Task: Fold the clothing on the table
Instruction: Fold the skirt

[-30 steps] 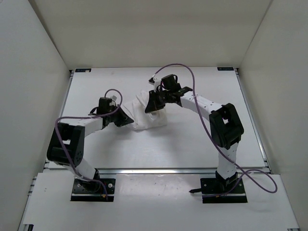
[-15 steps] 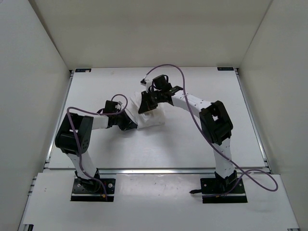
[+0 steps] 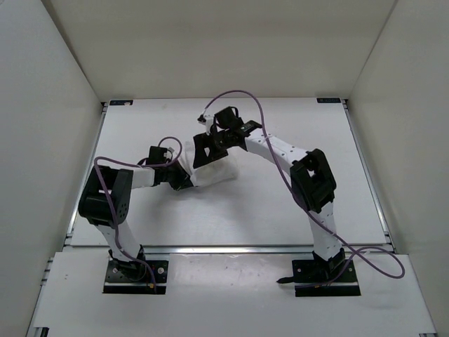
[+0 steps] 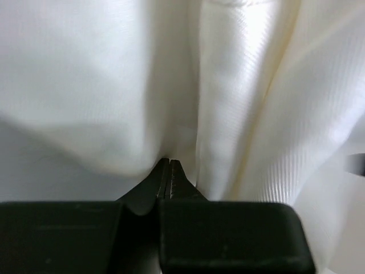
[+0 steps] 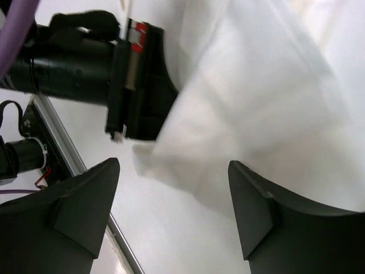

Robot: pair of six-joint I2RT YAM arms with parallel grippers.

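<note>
White matte table [image 3: 280,210], boxed in by plain white walls [image 3: 210,49] on the left, far and right. A metal rail [image 3: 231,248] runs along the near edge, and there are small black brackets [image 3: 121,102] at the far corners. The arms' black base plates [image 3: 135,277] sit on the near ledge. The clothing [image 3: 217,172] lies bunched near the middle of the table, a touch left of centre. The left gripper [image 4: 170,169] is at the garment's left edge, fingers pressed together with a crease of white fabric pinched at the tips. The right gripper [image 5: 174,188] hangs over the far left part of the heap, fingers spread wide, cloth beneath them, nothing clamped.
</note>
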